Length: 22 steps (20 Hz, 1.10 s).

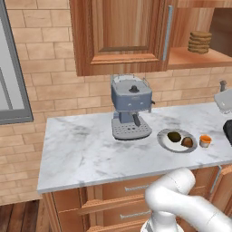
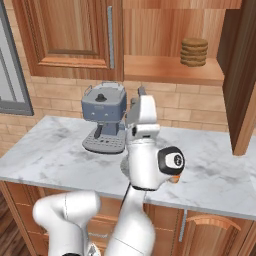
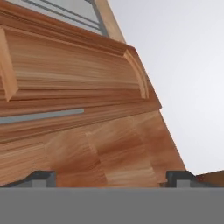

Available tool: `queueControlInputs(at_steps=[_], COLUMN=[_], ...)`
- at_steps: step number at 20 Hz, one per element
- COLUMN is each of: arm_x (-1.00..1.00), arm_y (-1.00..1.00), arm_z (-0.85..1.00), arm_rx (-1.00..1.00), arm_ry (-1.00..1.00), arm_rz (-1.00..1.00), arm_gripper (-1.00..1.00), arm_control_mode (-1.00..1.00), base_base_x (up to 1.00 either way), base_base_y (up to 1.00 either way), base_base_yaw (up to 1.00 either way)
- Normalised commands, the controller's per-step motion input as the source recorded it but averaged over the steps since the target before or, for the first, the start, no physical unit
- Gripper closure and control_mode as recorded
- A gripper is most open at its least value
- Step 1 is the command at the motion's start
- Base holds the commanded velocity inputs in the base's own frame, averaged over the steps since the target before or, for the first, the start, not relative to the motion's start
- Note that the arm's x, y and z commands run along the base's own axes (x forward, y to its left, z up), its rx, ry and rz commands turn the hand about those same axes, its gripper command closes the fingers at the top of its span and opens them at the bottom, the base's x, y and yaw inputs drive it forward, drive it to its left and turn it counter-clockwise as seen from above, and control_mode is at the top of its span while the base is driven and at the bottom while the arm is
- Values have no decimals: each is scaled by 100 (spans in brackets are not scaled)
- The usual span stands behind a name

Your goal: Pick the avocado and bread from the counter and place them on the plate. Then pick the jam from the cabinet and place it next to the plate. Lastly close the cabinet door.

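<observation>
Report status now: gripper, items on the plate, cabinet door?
Gripper open, empty, facing cabinet wood. Avocado and bread on plate; jam beside it. Cabinet door open.

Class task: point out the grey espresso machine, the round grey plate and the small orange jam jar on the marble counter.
Grey espresso machine [image 1: 131, 97]: left base view, front of its body.
Round grey plate [image 1: 165, 141]: left base view, bare left rim.
Small orange jam jar [image 1: 205, 141]: left base view, its top.

You see the arm upright before the marble counter — coffee machine behind it, cabinet door open
</observation>
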Motion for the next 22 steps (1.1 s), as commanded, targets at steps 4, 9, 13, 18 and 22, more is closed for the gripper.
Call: queueControlInputs(at_steps=[4,9,13,18,22], arm_x=[0,4,25,14,11], arm_y=[-40,-40,-38,-69,-72], arm_z=[-11,-33,-53,-14,-8], arm_rx=[0,0,2,15,16], arm_ry=[-16,-14,-4,-2,0], arm_rz=[0,6,11,12,10], arm_gripper=[-100,-100,-100,-100,-100], arm_control_mode=[-100,-100,-100,-100,-100], base_base_x=[0,0,0,0,0], base_base_y=[0,0,0,0,0], base_base_yaw=[0,0,0,0,0])
